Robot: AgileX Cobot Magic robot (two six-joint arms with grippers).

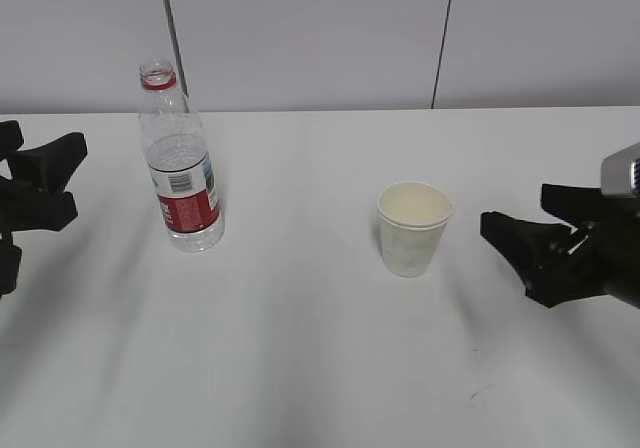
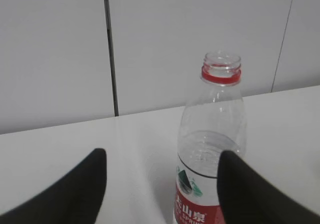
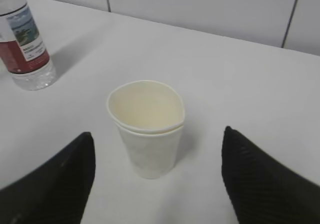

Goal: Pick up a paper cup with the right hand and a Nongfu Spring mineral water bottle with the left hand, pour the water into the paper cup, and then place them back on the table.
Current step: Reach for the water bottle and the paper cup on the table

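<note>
The Nongfu Spring mineral water bottle (image 1: 181,162) stands upright and capless on the left part of the white table (image 1: 300,368), with a red ring at its neck and a red-and-white label around its lower half. Clear water (image 1: 192,230) shows in its lower part; the exact level is hard to read. The paper cup (image 1: 412,227) stands upright well to the right of the bottle, its cream inside visible and its rim slightly squashed out of round.

The left gripper (image 1: 62,180) sits at the left edge of the exterior view, its jaws spread and pointing toward the bottle without touching it. In the left wrist view the bottle stands beyond the right finger (image 2: 250,194). The right gripper (image 1: 520,223) hovers just right of the cup, jaws spread wide and holding nothing. In the right wrist view the cup stands between the two dark fingers (image 3: 55,184), apart from both.
</note>
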